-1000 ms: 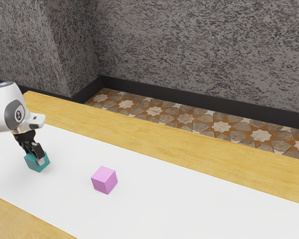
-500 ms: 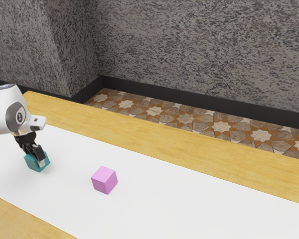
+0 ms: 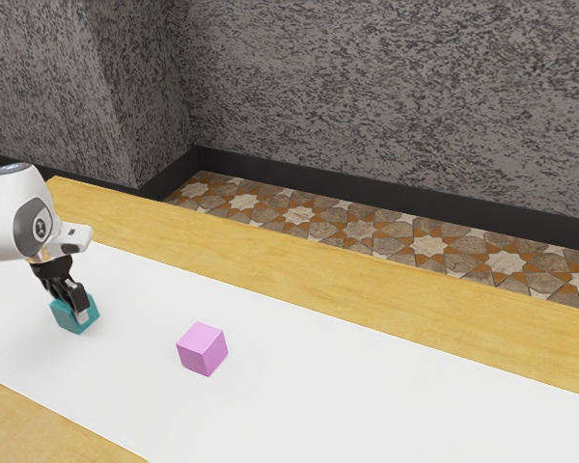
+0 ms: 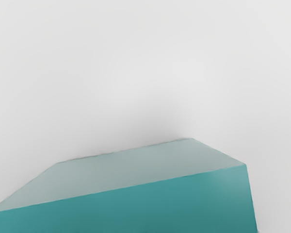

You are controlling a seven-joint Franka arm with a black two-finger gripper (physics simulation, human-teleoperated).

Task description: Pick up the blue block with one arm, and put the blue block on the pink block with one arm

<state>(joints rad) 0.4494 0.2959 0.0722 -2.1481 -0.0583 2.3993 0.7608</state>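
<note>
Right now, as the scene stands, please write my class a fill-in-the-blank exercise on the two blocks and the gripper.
1. The gripper grips the blue block from ___.
2. In the exterior view, the pink block lies to the blue block's ___.
3. The pink block stands on a ___ strip of the wooden table.

Missing words: above; right; white.

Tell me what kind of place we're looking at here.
Likely a simulated indoor room set up as a tabletop workspace: a wooden table with a white mat, speckled stone-look walls, a patterned tile floor, and the tool gripping a blue block.
</note>
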